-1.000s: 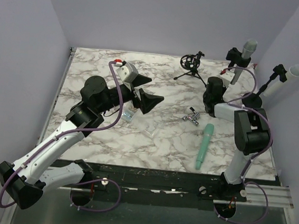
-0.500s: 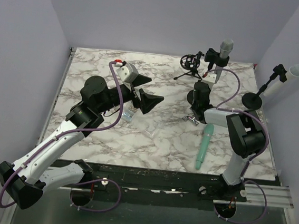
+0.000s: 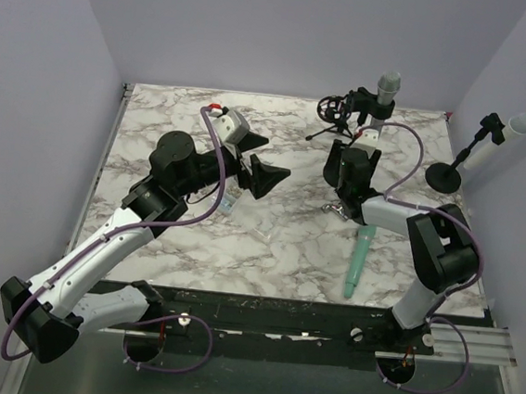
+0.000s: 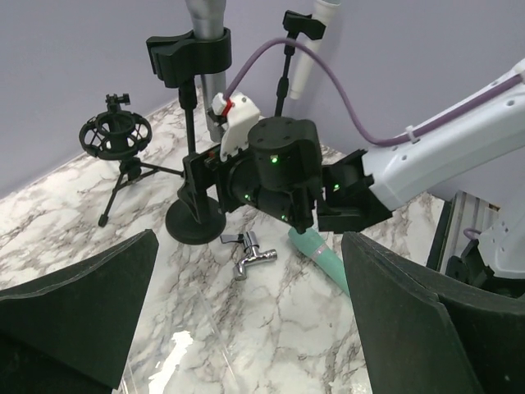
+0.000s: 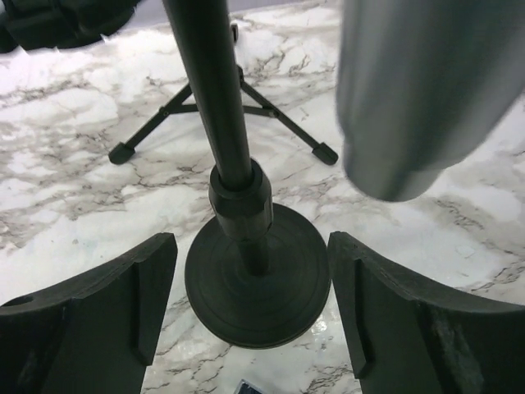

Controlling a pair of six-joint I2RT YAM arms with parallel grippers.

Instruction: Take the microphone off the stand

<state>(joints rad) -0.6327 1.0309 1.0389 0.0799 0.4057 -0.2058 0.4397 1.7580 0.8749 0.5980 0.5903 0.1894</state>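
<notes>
A grey microphone sits upright in the clip of a black stand at the back of the table. In the right wrist view the stand's pole and round base stand between the fingers of my right gripper, which is open and apart from the pole. The grey microphone hangs above at the right. From above, my right gripper is low at the stand's foot. My left gripper hovers open and empty left of centre, and its view shows the grey microphone in its clip.
A shock mount on a tripod stands just left of the stand. A metal tap and a green microphone lie near the right arm. A second stand with a white microphone is at the right edge.
My right gripper carried the stand with the grey microphone leftward, from the back right to beside the tripod, then opened and let go of the pole. The left arm barely shifted.
</notes>
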